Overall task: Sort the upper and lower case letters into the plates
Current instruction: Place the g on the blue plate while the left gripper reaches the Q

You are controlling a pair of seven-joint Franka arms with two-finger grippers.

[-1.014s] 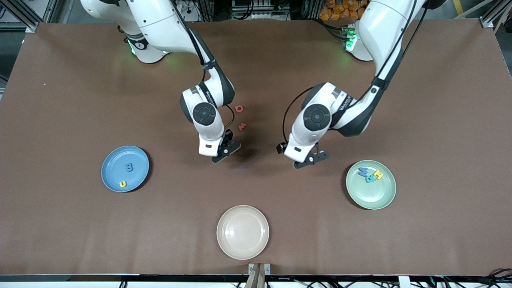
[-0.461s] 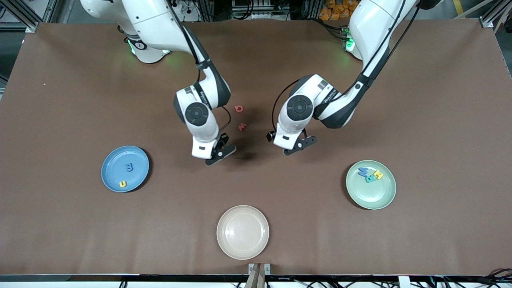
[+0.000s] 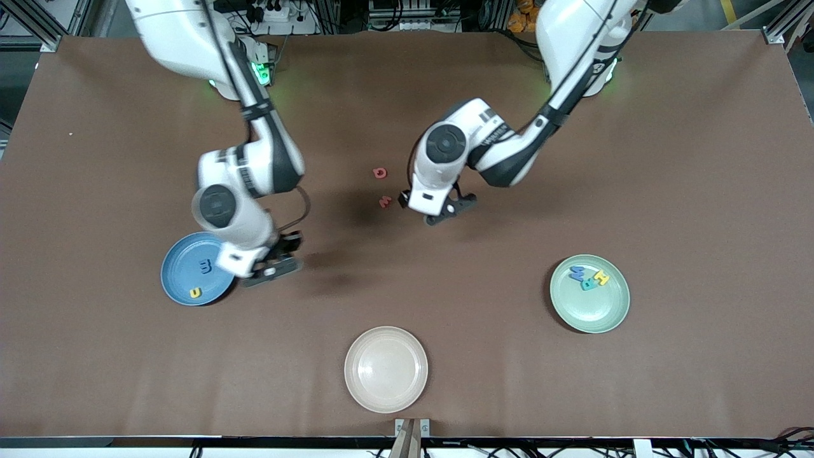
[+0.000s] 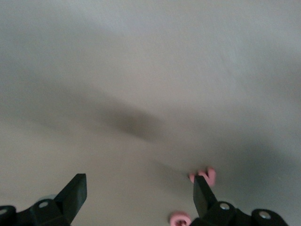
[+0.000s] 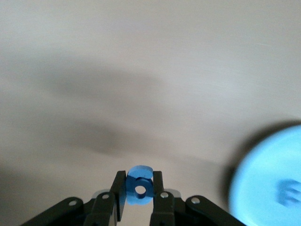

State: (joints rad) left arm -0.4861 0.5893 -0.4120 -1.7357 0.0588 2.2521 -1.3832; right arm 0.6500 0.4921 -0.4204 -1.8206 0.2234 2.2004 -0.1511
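The blue plate (image 3: 184, 270) lies toward the right arm's end of the table, holding a blue letter (image 3: 205, 266) and, nearer the camera, a yellow letter (image 3: 195, 292); the mint plate (image 3: 594, 308) lies toward the left arm's end, with a blue (image 3: 577, 273), a teal (image 3: 588, 283) and a yellow letter (image 3: 601, 278) clustered together at its rim farthest from the camera; two red-pink letters lie flat on the table between the arms, a round one (image 3: 379, 172) and, nearer the camera, a zigzag one (image 3: 384, 201); a small blue letter with a hole (image 5: 139, 185) is pinched upright in the right gripper (image 5: 139, 195), just beside the blue plate.

Cream-beige plate (image 3: 386, 369) on brown table (image 3: 687, 159)
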